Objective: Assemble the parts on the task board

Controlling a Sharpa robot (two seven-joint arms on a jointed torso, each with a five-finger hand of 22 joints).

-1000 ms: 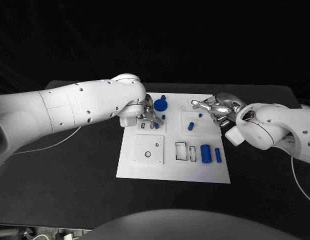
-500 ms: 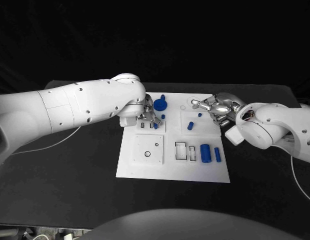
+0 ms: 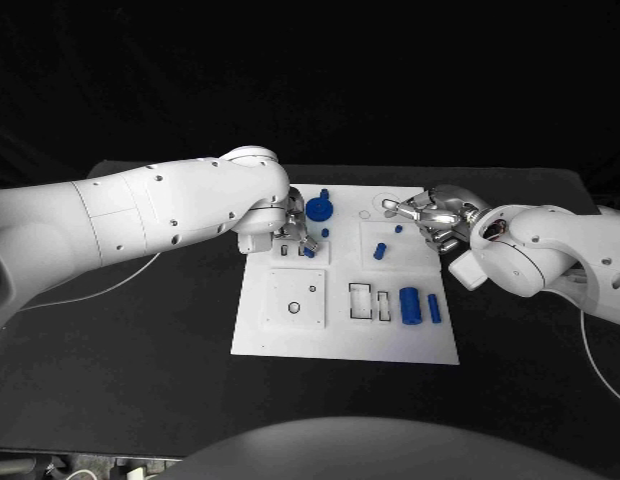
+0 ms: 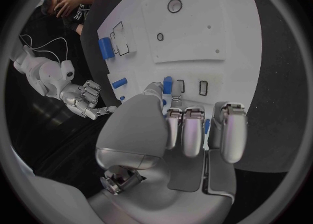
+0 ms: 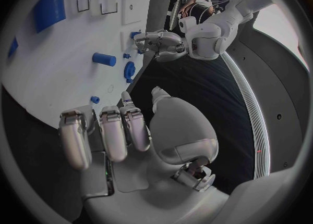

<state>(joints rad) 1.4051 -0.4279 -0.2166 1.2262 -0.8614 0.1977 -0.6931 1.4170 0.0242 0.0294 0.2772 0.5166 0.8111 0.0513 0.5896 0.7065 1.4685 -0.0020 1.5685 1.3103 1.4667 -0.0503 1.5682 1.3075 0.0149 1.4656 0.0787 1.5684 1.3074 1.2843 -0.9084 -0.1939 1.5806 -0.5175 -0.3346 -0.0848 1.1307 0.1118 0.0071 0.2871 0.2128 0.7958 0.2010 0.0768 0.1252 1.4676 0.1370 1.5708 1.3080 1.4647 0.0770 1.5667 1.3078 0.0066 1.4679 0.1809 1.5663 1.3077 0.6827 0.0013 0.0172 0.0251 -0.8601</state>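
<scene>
Lying in the middle of the black table (image 3: 137, 370), the white task board (image 3: 346, 335) carried several blue parts. A round blue disc part (image 3: 320, 209) sat near the far edge of the board, with a small blue peg (image 3: 325, 192) just beyond it. A short blue cylinder (image 3: 381, 251) stood more to the middle, and a large blue cylinder (image 3: 411, 306) lay beside a thin blue bar (image 3: 434, 308) near the right edge of the board.

The left hand (image 3: 294, 233) hovered over the far left part of the board, its fingers (image 4: 183, 130) held side by side and pointing down; a small blue part (image 4: 167, 85) showed at the fingertips, but I could not tell whether it was pinched. The right hand (image 3: 431, 217) was at the far right corner of the board, fingers closed, holding nothing.
</scene>
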